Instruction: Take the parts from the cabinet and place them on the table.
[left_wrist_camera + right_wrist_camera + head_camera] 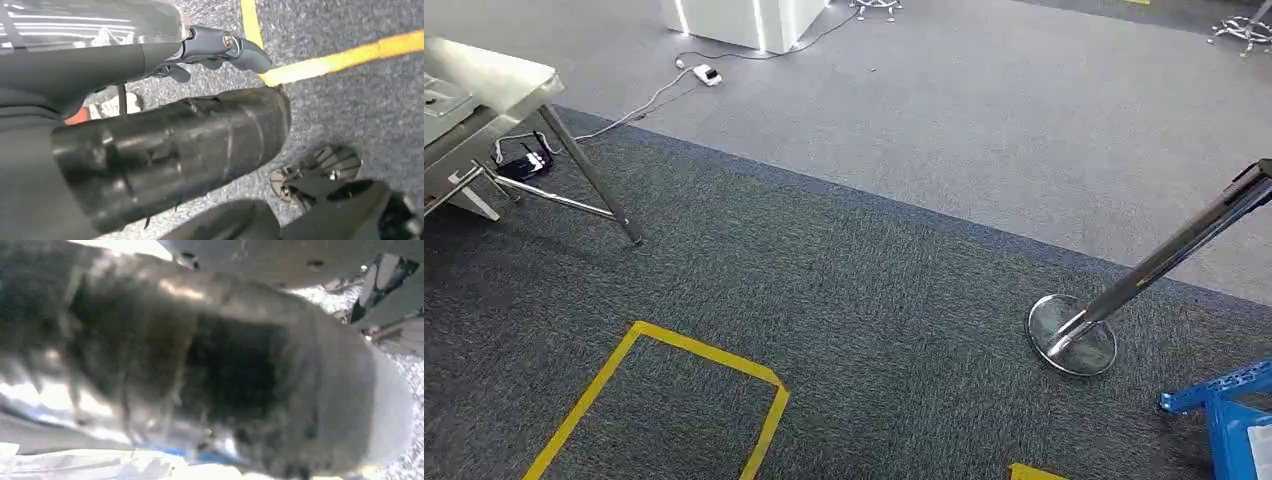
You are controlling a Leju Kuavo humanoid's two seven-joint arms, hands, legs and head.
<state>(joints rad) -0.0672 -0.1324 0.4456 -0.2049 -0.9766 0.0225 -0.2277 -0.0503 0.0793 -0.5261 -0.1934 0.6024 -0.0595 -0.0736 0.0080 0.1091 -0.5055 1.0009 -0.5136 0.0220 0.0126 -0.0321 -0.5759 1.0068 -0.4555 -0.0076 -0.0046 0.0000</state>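
In the left wrist view my left hand [150, 150] hangs over the carpet. Its dark fingers [225, 47] curl beside a shiny part in clear plastic wrap [90, 25], which it holds. My right hand [225, 380] is a dark blur in the right wrist view. Crinkled clear plastic with a blue streak [125, 465] lies along it, and its grip is hidden by the blur. The metal table [494, 85] stands at the far left of the head view. A corner of the blue cabinet [1229, 410] shows at the lower right.
A chrome barrier post [1164, 260] leans up from its round base [1072, 335] on the right. Yellow tape [674, 345] marks a box on the dark carpet. Cables and a white power strip [707, 73] lie beyond the table, near a white lit stand [744, 20].
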